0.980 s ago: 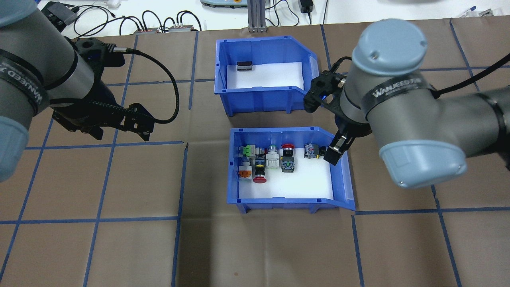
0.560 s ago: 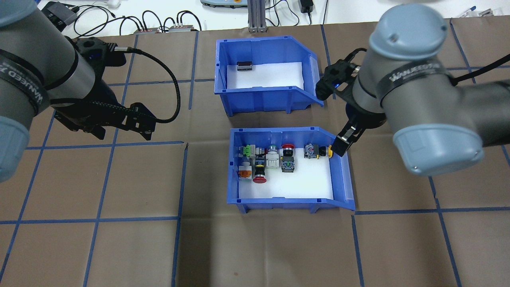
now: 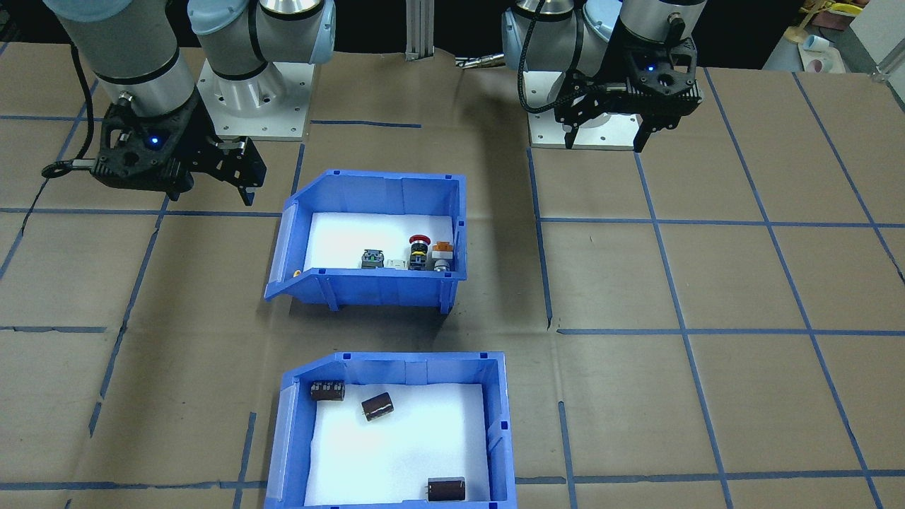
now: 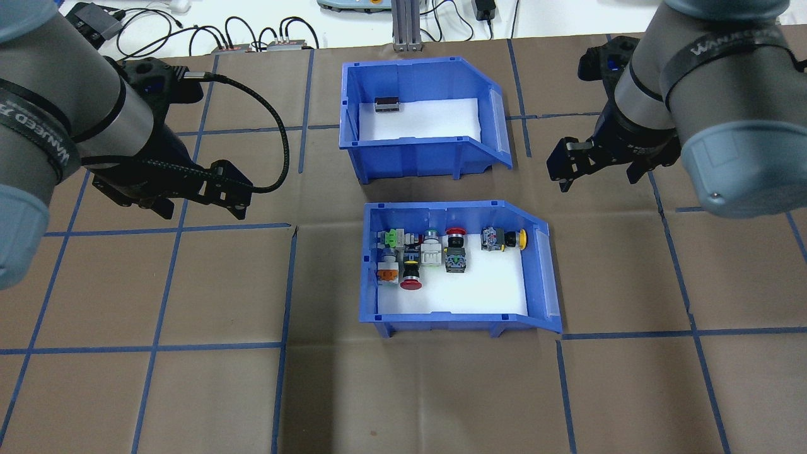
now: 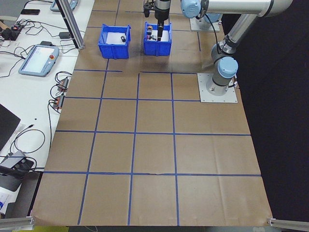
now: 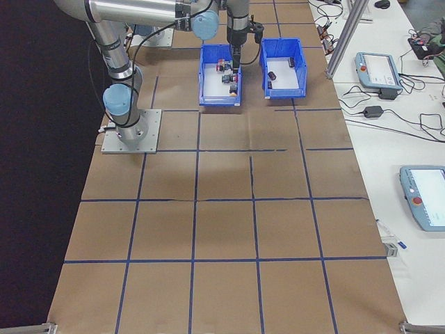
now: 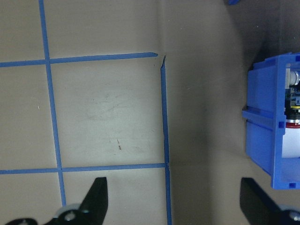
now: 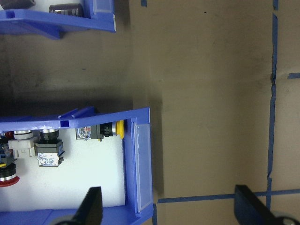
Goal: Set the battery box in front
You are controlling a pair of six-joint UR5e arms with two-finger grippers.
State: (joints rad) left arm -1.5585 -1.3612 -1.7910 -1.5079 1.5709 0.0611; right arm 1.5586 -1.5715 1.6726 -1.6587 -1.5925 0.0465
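Note:
The battery box is the blue bin farther from the robot, with a white liner and its sloped end to the right. One dark cylinder shows inside. The front-facing view shows the battery box with three brown cylinders. My right gripper hangs open and empty over bare table, right of both bins. In the right wrist view the right gripper spreads wide beside the other bin's end. My left gripper is open and empty, left of the bins, and the left gripper looks down on taped paper.
A second blue bin holding colourful push-button switches sits nearer the robot, directly in front of the battery box. Brown paper with blue tape lines covers the table. Cables and devices lie along the far edge.
My right gripper rose from the switch bin's sloped right end and swung right and away, now open over bare table. Both bins stayed put. The left arm barely moved.

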